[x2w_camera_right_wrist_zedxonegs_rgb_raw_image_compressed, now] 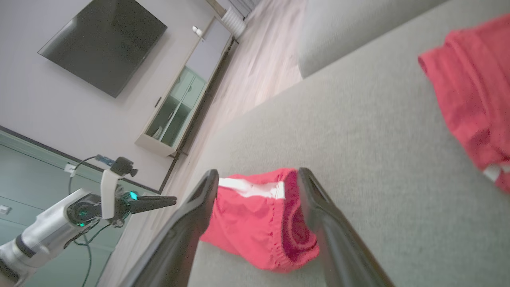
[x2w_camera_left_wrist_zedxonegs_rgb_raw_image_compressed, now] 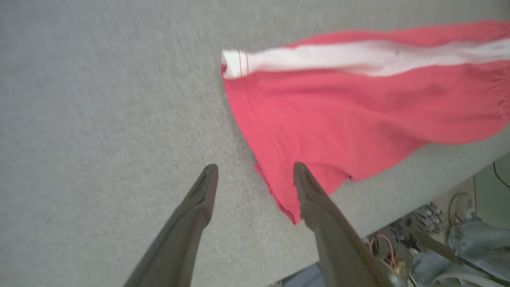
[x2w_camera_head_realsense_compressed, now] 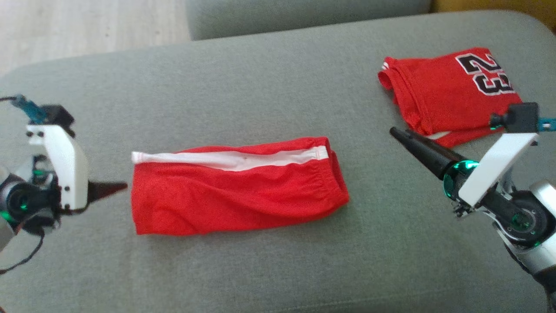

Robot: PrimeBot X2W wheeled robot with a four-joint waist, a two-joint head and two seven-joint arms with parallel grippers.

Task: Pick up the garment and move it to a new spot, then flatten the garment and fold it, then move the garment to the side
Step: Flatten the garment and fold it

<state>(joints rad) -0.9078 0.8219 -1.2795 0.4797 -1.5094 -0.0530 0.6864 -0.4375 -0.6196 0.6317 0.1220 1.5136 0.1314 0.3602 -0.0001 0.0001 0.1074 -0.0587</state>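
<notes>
2 fingers of my left gripper (x2w_camera_left_wrist_zedxonegs_rgb_raw_image_compressed: pixel 255 171) stand wide apart with nothing between them, tips hovering just beside the leg-hem end of the red shorts (x2w_camera_head_realsense_compressed: pixel 234 195). Whether 1 fingertip brushes the hem corner I cannot tell. My right gripper (x2w_camera_right_wrist_zedxonegs_rgb_raw_image_compressed: pixel 258 173) is spread just as wide and holds nothing, raised near the waistband end and apart from the cloth.

The shorts lie folded in half lengthwise, white stripe along the far edge, about midway across the grey sofa cushion (x2w_camera_head_realsense_compressed: pixel 260 78). A red jersey (x2w_camera_head_realsense_compressed: pixel 443 95) numbered 23 lies folded at the far right, and my right fingers sit close by its near corner.

I judge the fold done and only the move to the side left, and that is where it can spoil. If I pinch just 1 layer at the hem, the top half will peel back and the fold opens. If I drag rather than lift, the cushion's rough weave may hold the lower layer and bunch it. If my 2 grippers rise unevenly, the middle sags and the halves slide apart. A careless swing of my right arm could also catch the jersey's corner and pull it out of shape.
</notes>
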